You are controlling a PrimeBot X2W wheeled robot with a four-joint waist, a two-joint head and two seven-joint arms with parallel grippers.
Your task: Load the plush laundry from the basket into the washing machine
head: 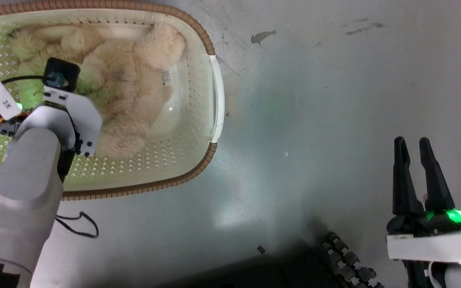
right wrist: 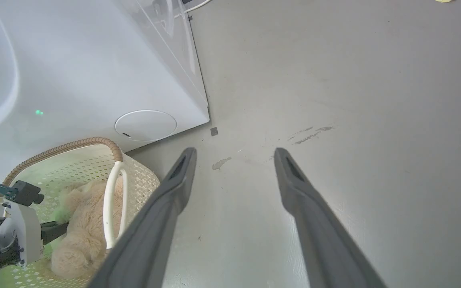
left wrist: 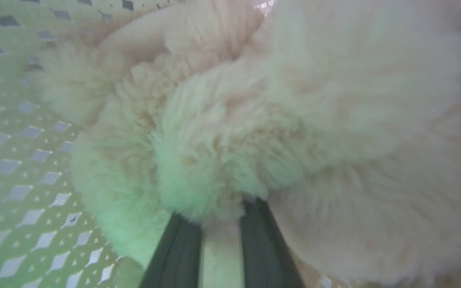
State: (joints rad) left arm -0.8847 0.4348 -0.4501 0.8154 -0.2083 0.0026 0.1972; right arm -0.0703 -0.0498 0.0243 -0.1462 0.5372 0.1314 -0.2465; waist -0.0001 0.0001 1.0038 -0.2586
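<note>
One plush teddy bear [head: 130, 92], cream-beige and shaggy, lies curled in the laundry basket [head: 154, 186], covering much of its floor. Small tag visible on the fur in the head view.

Left gripper [left wrist: 220, 208] down inside the basket, reaching in from the robot's left. Left wrist view: both dark fingers [left wrist: 176, 248] drawn close together, tips sunk in the fur, a pale tuft caught between them. Fur there tinted green by the gripper's light.

Basket sits on the grey floor [head: 314, 120]; perforated cream walls, brown woven-look rim, white side handle. Right wrist view shows the basket just beside the white washing machine [right wrist: 74, 72], near its round filter cover [right wrist: 145, 125].

Right gripper [head: 412, 141] well apart from the basket, high over bare floor on the robot's right; fingers spread, nothing between them. Green light [head: 460, 217] lit on its body.

Dark stain [head: 262, 36] on the floor beyond the basket; thin black cable [head: 80, 226] looped by the near rim.
</note>
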